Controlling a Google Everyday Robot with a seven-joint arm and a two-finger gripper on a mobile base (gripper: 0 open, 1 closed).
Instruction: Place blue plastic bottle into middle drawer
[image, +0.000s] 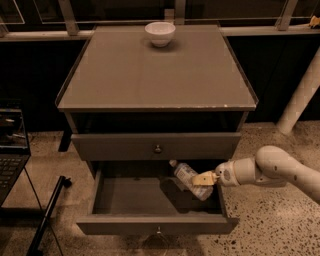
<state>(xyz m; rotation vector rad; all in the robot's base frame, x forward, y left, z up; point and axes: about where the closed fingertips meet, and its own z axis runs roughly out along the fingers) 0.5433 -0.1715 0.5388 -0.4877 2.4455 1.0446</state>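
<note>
- My hand (199, 179) reached in from the right over the open middle drawer (135, 197), fingers closed around the blue plastic bottle (185, 173).
- Bottle was tilted, white cap up and to the left near the back of the drawer, base lower right; whether it touched the drawer floor, can't tell.
- Upper drawer (125, 146) was shut.
- White bowl (160, 33) sat at the back of the counter (155, 80).
</note>
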